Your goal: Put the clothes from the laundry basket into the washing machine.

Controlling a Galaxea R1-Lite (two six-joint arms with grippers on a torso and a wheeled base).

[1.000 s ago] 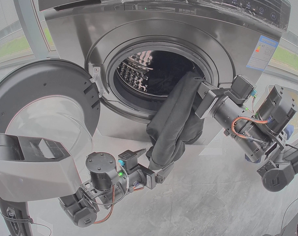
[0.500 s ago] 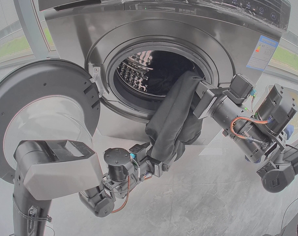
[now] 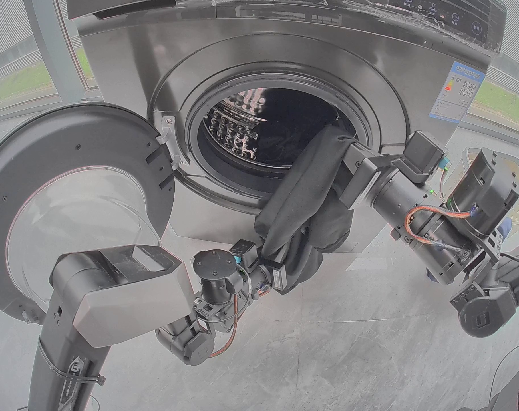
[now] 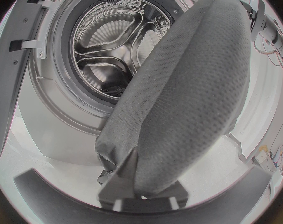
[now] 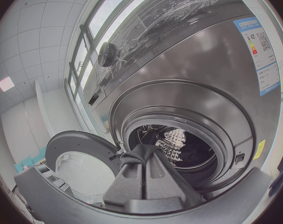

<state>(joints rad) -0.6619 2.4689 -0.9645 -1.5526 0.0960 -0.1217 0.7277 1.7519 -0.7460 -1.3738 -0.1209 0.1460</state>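
Leftward in the head view, the left arm has swung in toward frame centre since a second ago, and the left gripper (image 3: 279, 275) (image 4: 147, 189) has pushed up into the hanging tail of the black garment (image 3: 305, 201) (image 4: 194, 94) (image 5: 138, 151); its fingers are nearly shut, closing on the lowest fold. The right gripper (image 3: 348, 154) (image 5: 144, 156) sits right of centre at the lower right lip of the drum opening (image 3: 259, 132), its fingers pressed together on the garment's upper end. From there the cloth drapes over the lip and down the washing machine (image 3: 328, 58) front, its bottom hanging clear of the grey floor (image 3: 356, 326). More dark cloth lies inside the drum. At the left edge the round door (image 3: 71, 161) stands swung wide, leaving the left half of the opening unobstructed. Bare floor spans the lower middle of the frame between the two arms.
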